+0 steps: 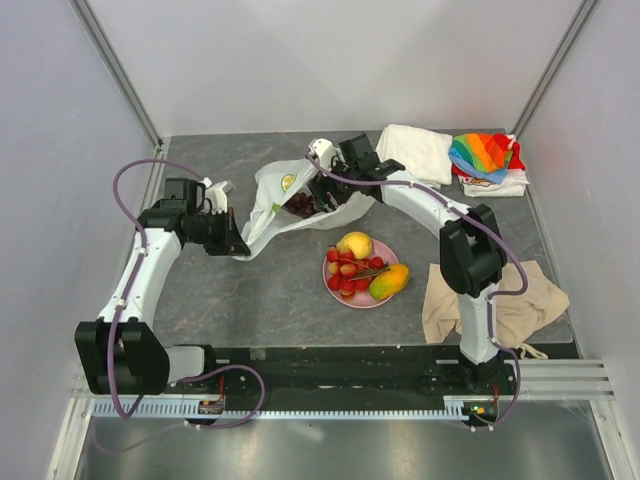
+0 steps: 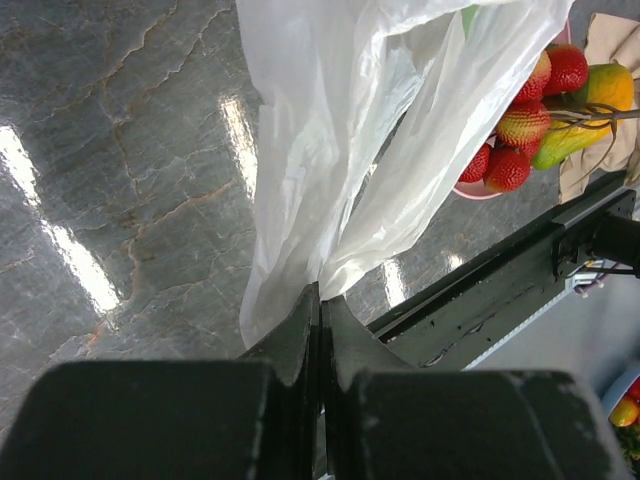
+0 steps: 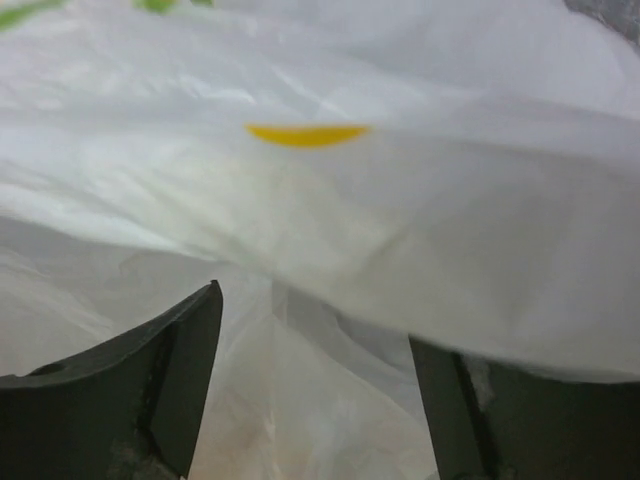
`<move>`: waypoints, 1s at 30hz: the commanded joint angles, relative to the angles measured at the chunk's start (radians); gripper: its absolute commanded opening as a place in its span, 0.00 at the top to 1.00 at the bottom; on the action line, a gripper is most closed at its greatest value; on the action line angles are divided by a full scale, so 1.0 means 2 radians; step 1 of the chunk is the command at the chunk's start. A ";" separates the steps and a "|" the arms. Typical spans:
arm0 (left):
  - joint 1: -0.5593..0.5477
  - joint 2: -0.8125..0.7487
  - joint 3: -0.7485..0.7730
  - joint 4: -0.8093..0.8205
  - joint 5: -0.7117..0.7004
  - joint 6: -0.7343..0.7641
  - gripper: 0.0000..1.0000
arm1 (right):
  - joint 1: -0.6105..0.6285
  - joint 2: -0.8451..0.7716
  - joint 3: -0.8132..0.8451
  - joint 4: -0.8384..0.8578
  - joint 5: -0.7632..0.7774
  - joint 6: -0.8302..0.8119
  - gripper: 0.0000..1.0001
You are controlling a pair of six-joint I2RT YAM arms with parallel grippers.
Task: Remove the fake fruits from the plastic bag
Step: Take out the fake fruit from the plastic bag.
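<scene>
You are pinching the plastic bag [image 2: 330, 130] in your left gripper [image 2: 320, 297], with fake fruits [image 2: 523, 125] lying beyond it.

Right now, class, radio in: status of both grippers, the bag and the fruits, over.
Left gripper shut on plastic bag edge. Right gripper open at bag mouth. Grape bunch inside bag; mango on pink plate. Bag film close ahead.
</scene>
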 commanded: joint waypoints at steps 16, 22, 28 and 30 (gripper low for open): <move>0.002 0.038 0.035 0.021 -0.011 0.008 0.98 | 0.017 0.163 0.137 0.050 -0.015 0.005 0.04; 0.002 0.043 0.040 0.029 -0.014 0.005 0.98 | 0.015 0.161 0.155 0.061 -0.006 0.014 0.34; 0.001 0.073 0.070 0.044 -0.010 -0.010 0.98 | 0.009 0.114 0.191 0.047 -0.063 0.029 0.64; 0.001 0.082 0.080 0.047 -0.012 -0.014 0.98 | 0.009 0.093 0.196 0.038 -0.080 0.029 0.65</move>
